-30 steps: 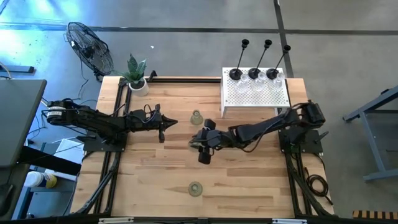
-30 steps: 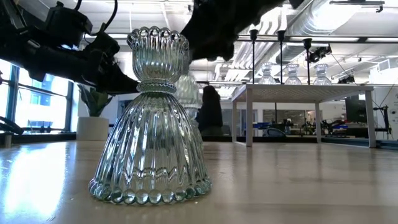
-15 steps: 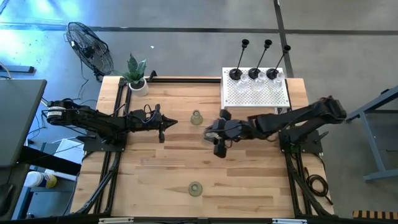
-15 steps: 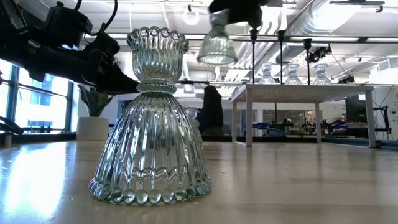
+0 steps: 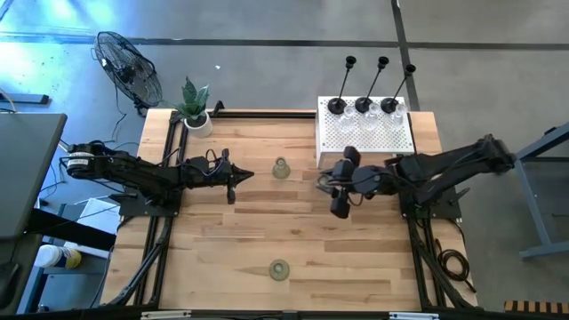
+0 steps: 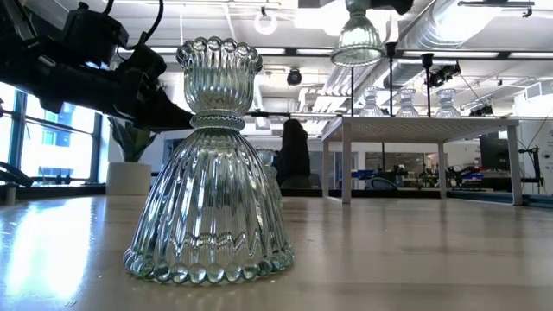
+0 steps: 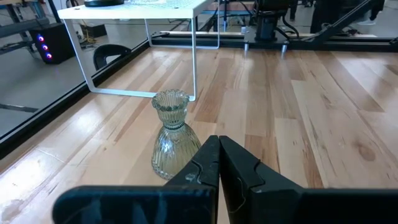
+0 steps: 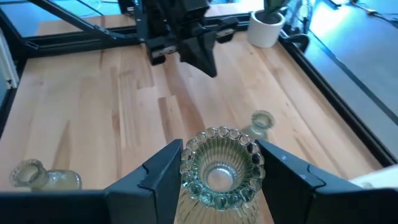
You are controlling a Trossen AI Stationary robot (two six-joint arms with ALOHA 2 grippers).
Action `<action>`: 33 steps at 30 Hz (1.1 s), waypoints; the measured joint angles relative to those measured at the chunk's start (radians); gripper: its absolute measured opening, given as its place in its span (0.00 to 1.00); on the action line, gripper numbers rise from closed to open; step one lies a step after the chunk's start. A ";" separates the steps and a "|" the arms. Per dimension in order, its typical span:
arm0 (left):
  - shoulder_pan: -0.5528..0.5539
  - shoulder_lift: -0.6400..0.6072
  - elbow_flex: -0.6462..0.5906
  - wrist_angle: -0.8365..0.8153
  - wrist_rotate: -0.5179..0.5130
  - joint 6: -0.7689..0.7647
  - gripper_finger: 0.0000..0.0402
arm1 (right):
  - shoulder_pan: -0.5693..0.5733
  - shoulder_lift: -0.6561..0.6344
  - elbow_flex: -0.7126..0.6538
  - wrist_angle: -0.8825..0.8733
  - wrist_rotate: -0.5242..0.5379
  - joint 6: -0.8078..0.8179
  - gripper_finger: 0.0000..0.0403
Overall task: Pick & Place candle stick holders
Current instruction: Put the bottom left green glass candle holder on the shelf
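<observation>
My right gripper [image 5: 332, 183] is shut on a pale-green glass holder [image 8: 221, 168], held high above the table's middle, just in front of the white perforated box [image 5: 364, 133]. It shows at the top of the low view [image 6: 357, 39]. A second pale-green holder [image 5: 281, 168] stands on its flared base just ahead of my left gripper [image 5: 235, 175], which is shut and empty. A third [image 5: 280, 270] stands near the front edge. Three black stemmed holders [image 5: 363, 84] and three clear glass ones [image 5: 366, 116] stand on the box. My right gripper pinches the holder's upper cup, just under its scalloped rim [image 8: 188, 163], between its two fingers, one on each side. The fingers come slanting down from the table's right side. The holder hangs upright, flared base [image 6: 357, 53] down, lifted clear of the table.
A green plant in a white pot [image 5: 195, 111] stands at the far left corner. The box's thin white legs [image 7: 194, 56] stand on the table's far right part. Bare wood lies between the two standing green holders.
My right gripper has lifted the pale-green holder clear of the table and carried it up and toward the table's right edge, toward the white box. The holder has stayed upright in the hold.
</observation>
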 joint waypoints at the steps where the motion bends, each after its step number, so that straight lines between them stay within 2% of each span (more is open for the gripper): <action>1: 0.000 0.000 0.000 0.000 0.000 0.000 0.00 | 0.004 -0.011 0.000 -0.016 0.009 0.010 0.44; 16: 0.000 0.000 0.000 0.000 0.000 0.000 0.00 | 0.052 -0.191 0.000 -0.289 0.074 0.189 0.44; 20: 0.000 0.000 0.000 0.000 0.000 0.000 0.00 | 0.053 -0.244 0.001 -0.389 0.137 0.247 0.44; 24: 0.000 0.000 0.000 0.000 0.000 0.000 0.00 | 0.039 -0.280 0.001 -0.514 0.246 0.328 0.44; 29: 0.000 0.000 0.000 0.000 0.000 0.001 0.00 | -0.035 -0.298 0.001 -0.650 0.351 0.456 0.44; 33: 0.000 0.000 0.000 0.000 -0.001 0.001 0.00 | -0.118 -0.290 -0.009 -0.666 0.411 0.493 0.44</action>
